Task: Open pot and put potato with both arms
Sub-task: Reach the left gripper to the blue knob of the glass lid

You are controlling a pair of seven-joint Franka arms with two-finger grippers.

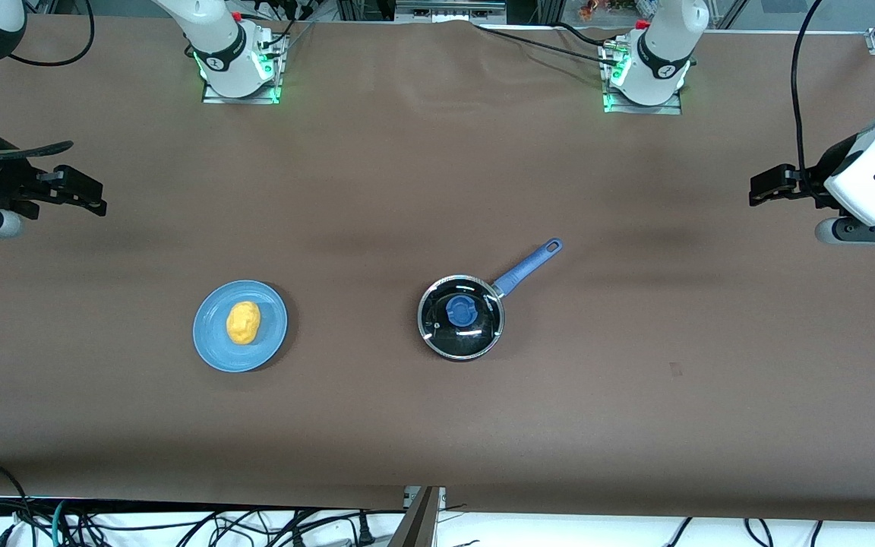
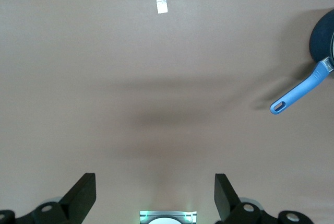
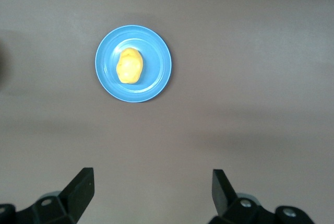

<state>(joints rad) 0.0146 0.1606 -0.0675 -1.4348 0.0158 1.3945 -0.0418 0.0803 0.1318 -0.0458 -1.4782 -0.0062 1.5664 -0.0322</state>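
Plate [image 1: 213, 357]: lies nearest the front camera, toward the right arm's end of the table; flat, light blue, round, it serves as the potato's starting place.
Potato [image 1: 243, 322]: rests on the middle of the plate, lying free, nothing touching it; small, lumpy, yellow-orange, oval, and clearly narrower than the pot, so it should fit inside once the lid is off.
Right gripper [image 1: 82, 194]: hangs above bare table at the right arm's end, well apart from the plate; fingers spread wide and empty, as the right wrist view shows, with the plate and potato framed between them, which suits a reach for the potato.
Pot [image 1: 460, 317]: stands on the table about mid-way between the arms, beside the plate but well apart from it; small, round, black, its long blue handle [image 1: 527, 267] angled away from the front camera toward the left arm's end.
Lid [image 1: 475, 338]: sits closed on the pot, glass with a metal rim and a blue knob [image 1: 460, 311] at its centre; the pot is not yet open.
Left gripper [image 1: 775, 185]: hangs above bare table at the left arm's end, fingers parted and holding nothing; its wrist view catches only the handle and what is probably the pot's edge.
Judgement: nothing is begun; both arms wait.
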